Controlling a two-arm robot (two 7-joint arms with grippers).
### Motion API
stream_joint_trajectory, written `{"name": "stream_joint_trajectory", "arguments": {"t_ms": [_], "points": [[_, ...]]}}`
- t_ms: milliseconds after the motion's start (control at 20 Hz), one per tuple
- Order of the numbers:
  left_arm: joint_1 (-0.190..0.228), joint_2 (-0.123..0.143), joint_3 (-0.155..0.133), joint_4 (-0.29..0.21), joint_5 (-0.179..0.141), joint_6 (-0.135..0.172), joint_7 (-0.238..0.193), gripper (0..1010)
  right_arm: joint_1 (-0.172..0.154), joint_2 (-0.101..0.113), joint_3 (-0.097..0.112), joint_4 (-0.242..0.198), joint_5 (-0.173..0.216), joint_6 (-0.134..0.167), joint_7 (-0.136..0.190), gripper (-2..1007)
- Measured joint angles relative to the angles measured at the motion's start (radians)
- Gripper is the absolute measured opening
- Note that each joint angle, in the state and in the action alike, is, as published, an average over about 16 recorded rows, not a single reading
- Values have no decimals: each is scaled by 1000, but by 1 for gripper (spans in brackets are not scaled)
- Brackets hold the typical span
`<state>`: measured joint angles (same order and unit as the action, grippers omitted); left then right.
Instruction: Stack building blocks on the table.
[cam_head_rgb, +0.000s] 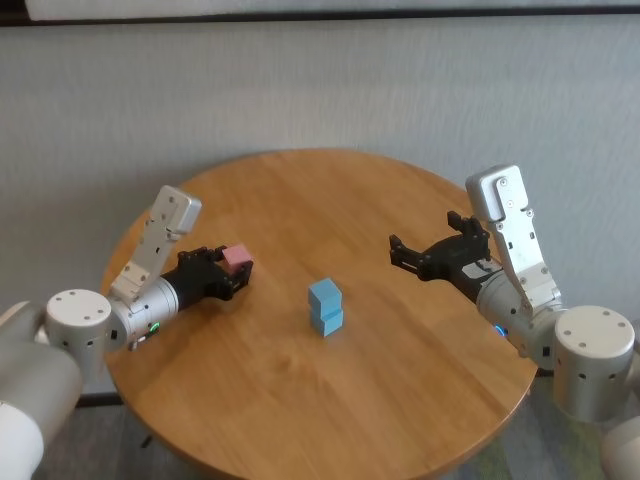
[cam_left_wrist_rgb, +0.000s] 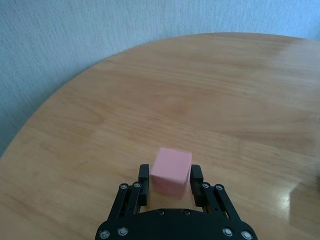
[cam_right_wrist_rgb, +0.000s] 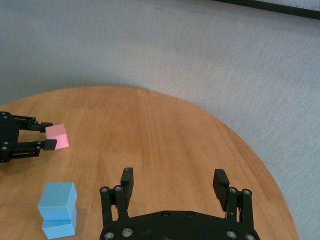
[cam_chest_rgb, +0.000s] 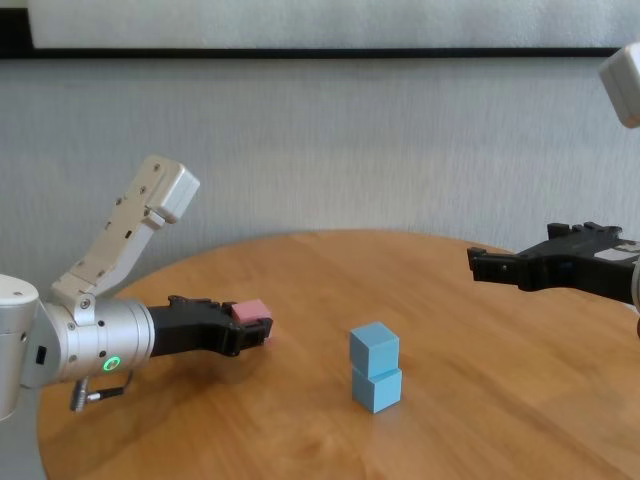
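Two light blue cubes stand stacked, one on the other (cam_head_rgb: 326, 306) (cam_chest_rgb: 375, 367) (cam_right_wrist_rgb: 58, 209), near the middle of the round wooden table (cam_head_rgb: 330, 400). My left gripper (cam_head_rgb: 240, 268) (cam_chest_rgb: 255, 328) (cam_left_wrist_rgb: 171, 179) is closing around the pink cube (cam_head_rgb: 236, 257) (cam_left_wrist_rgb: 171, 170) (cam_chest_rgb: 250, 310) (cam_right_wrist_rgb: 57, 137) on the table, left of the blue stack. My right gripper (cam_head_rgb: 425, 245) (cam_chest_rgb: 490, 265) (cam_right_wrist_rgb: 174, 184) is open and empty, hovering above the table to the right of the stack.
A grey wall (cam_head_rgb: 320, 90) stands behind the table. The table's edge curves close behind both grippers. Bare wood (cam_head_rgb: 300, 210) lies between the grippers and around the stack.
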<state>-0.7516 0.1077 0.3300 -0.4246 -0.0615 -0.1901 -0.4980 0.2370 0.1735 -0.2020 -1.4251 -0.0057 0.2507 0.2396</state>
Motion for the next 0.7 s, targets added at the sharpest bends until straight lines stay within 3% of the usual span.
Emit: {"name": "stream_joint_trajectory", "arguments": {"t_ms": [300,700], "points": [[24,11,-2,-52,2,23,10,454,0,0,0,0,0,0,0,1005],[72,33,-3,-154,2,70,32,387,0,0,0,0,0,0,0,1005]]}}
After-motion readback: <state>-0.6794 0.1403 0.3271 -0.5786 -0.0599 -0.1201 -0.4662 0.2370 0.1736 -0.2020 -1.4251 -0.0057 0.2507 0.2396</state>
